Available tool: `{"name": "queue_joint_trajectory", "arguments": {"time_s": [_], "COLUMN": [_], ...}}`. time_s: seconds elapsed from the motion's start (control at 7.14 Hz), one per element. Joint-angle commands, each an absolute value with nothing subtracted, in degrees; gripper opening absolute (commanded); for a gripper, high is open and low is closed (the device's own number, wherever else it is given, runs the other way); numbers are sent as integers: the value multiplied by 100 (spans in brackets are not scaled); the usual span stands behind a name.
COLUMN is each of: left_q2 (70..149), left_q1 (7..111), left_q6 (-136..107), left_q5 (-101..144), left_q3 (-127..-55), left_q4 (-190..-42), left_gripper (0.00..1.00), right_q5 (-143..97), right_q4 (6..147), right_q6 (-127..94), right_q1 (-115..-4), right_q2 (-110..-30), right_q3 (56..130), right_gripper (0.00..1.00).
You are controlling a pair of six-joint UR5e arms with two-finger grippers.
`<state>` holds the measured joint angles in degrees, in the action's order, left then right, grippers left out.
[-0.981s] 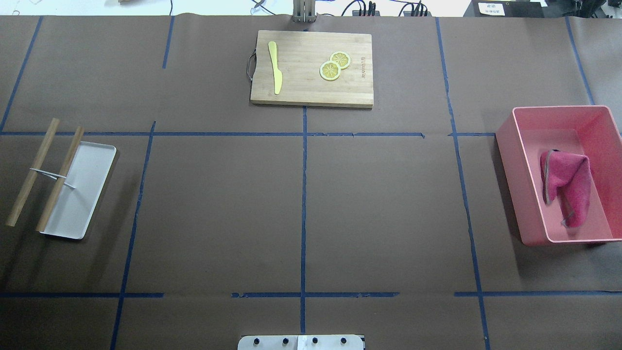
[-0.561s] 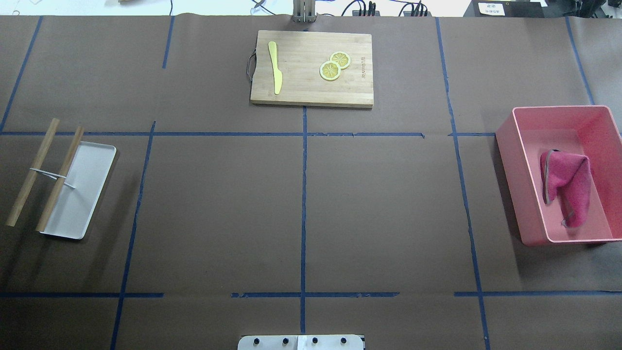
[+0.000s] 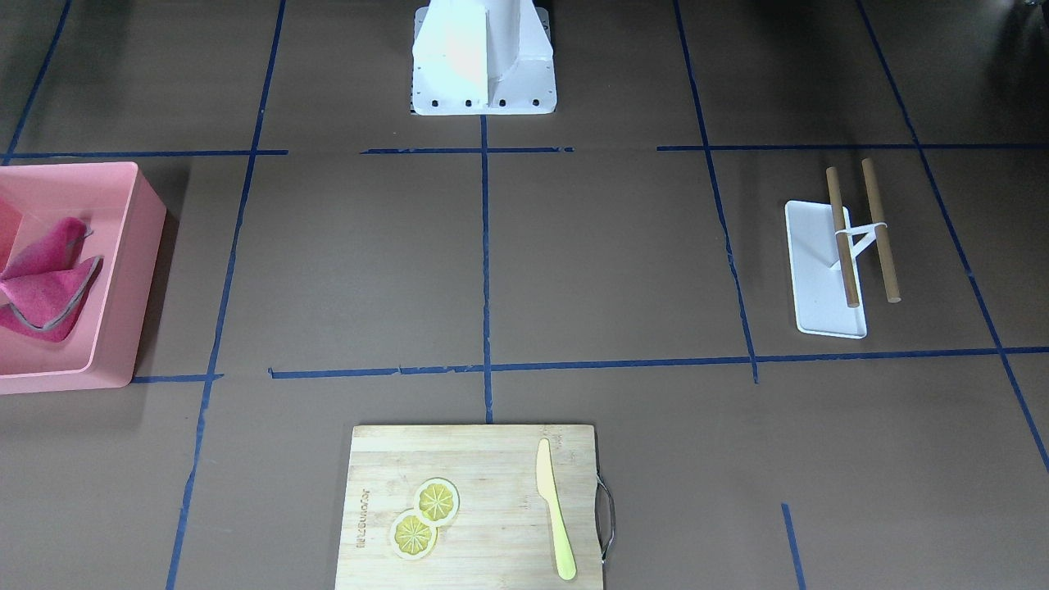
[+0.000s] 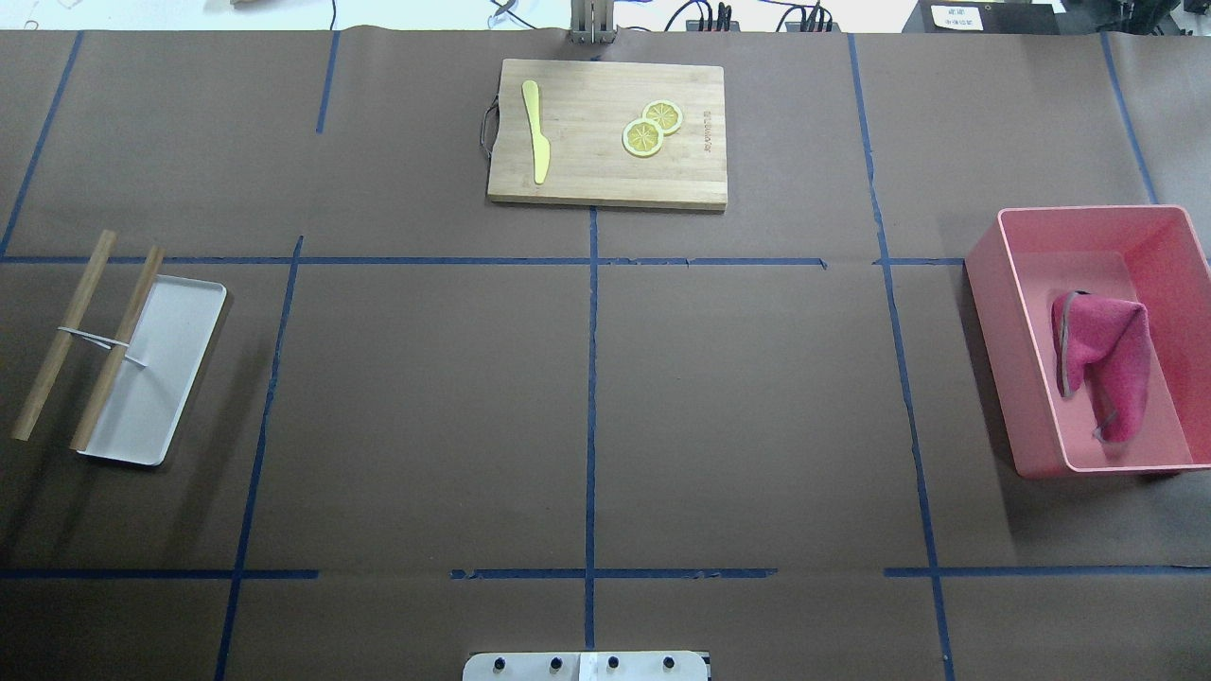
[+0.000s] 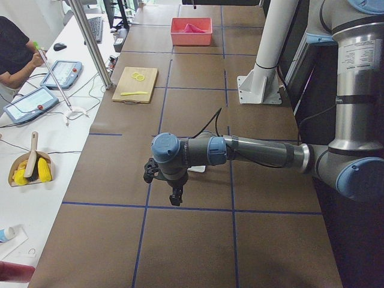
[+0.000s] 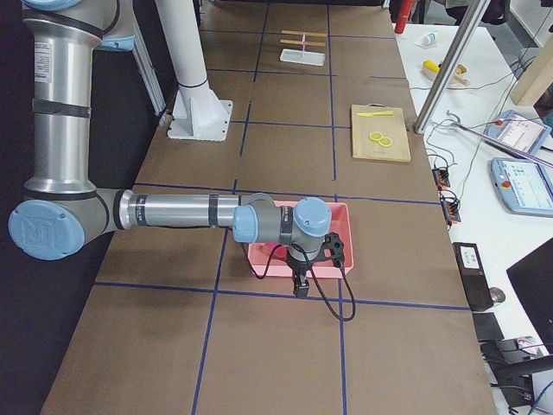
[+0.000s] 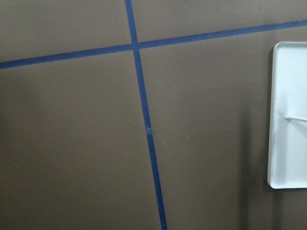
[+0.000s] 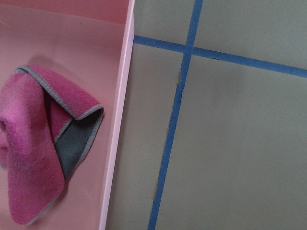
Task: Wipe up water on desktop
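The desktop is a dark-brown surface marked by blue tape lines; I see no water on it. A folded pink cloth with a grey edge lies in a pink bin at the right, and shows in the right wrist view. My left gripper hangs over the desktop near the white tray and shows only in the exterior left view. My right gripper hangs at the bin's near edge and shows in the exterior right view and at the very top edge of the exterior left view. I cannot tell whether either is open or shut.
A bamboo cutting board at the far middle holds a yellow knife and two lemon slices. A white tray with two wooden sticks lies at the left. The robot base is at the near edge.
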<state>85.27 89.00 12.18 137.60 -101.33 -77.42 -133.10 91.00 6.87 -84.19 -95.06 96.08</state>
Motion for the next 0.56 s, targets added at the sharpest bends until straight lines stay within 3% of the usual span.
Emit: {"name": "queue_joint_trajectory", "arguments": {"time_s": [0.0,0.14,0.42], "left_q2": [8517,8560,8543], "left_q1": [8894,8895,8886], "left_q6": [1222,1222,1222], "left_q5": [13799,13799,13816], "left_q3": [-10125,-10116,-10150], "left_q4": [-7735,-7743,-7744], "left_gripper": [100,100,100], "right_q5": [-13411,-13569,-13544], "right_q4": [9097,9105,9114], "right_q6": [703,703,651], "right_q1": [-8411,-8420,-8411], "right_q2": [-9334,-9552,-9528], "right_q3": [9632,10016,9994], "right_gripper": [100,100,100]}}
